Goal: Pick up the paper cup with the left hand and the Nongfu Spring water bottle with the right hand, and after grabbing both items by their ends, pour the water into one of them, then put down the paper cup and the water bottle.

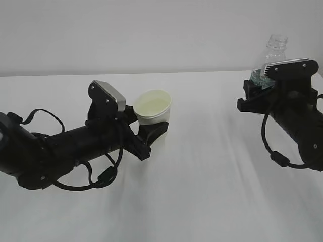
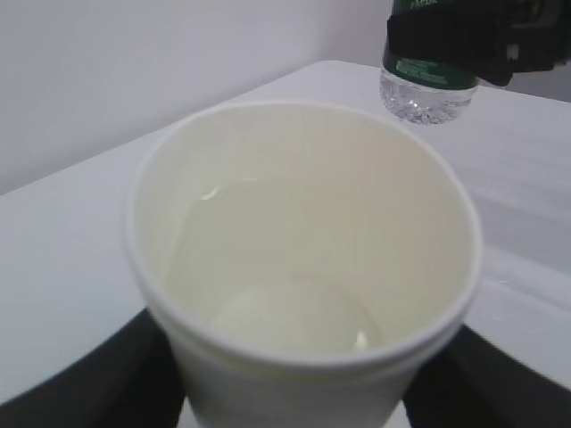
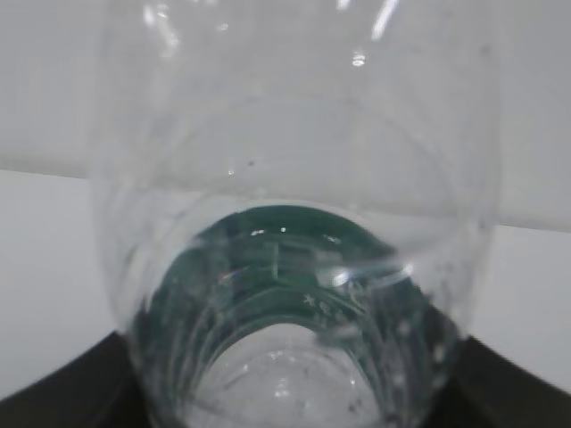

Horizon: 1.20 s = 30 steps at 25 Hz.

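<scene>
With water (image 2: 285, 294) showing in the paper cup (image 1: 153, 107), pouring looks done. My left tool (image 1: 146, 132) clamps the cup, my right tool (image 1: 260, 91) the Nongfu Spring water bottle (image 1: 272, 55). I should lower both upright onto the tabletop (image 1: 202, 191), then release.

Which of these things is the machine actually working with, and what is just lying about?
Part of the job:
- paper cup, held by the left gripper, with water in it
- Nongfu Spring water bottle, held by the right gripper

Just there:
- white table, which only carries the scene; nothing else lies on it in view
</scene>
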Each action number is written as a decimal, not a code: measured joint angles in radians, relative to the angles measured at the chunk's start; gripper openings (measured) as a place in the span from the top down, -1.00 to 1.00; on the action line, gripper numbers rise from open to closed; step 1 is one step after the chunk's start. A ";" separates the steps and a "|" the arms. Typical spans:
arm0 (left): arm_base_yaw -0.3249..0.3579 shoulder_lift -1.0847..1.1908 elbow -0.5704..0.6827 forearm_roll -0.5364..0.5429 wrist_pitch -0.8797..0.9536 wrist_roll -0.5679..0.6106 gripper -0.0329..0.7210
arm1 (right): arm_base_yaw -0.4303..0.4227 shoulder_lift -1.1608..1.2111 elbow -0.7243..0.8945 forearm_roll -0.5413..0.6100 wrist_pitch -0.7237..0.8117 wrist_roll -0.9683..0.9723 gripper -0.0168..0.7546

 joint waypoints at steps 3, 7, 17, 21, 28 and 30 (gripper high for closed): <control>0.019 0.000 0.000 0.000 0.000 0.002 -0.36 | 0.000 0.000 0.000 0.000 -0.002 0.000 -0.22; 0.053 0.000 0.000 -0.004 0.000 0.002 -0.36 | 0.000 0.000 0.000 0.000 -0.002 0.000 -0.22; 0.141 0.000 0.000 -0.007 0.002 0.003 -0.36 | 0.000 0.000 0.000 0.000 -0.004 0.000 -0.22; 0.186 0.000 0.000 -0.009 0.002 0.003 -0.36 | 0.000 0.000 0.000 0.000 -0.004 0.000 -0.22; 0.276 0.000 0.000 -0.011 0.037 0.003 -0.36 | 0.000 0.000 0.000 0.000 -0.004 0.000 -0.22; 0.300 0.000 0.000 -0.013 0.046 0.003 -0.36 | 0.000 0.000 0.000 0.000 -0.004 0.000 -0.22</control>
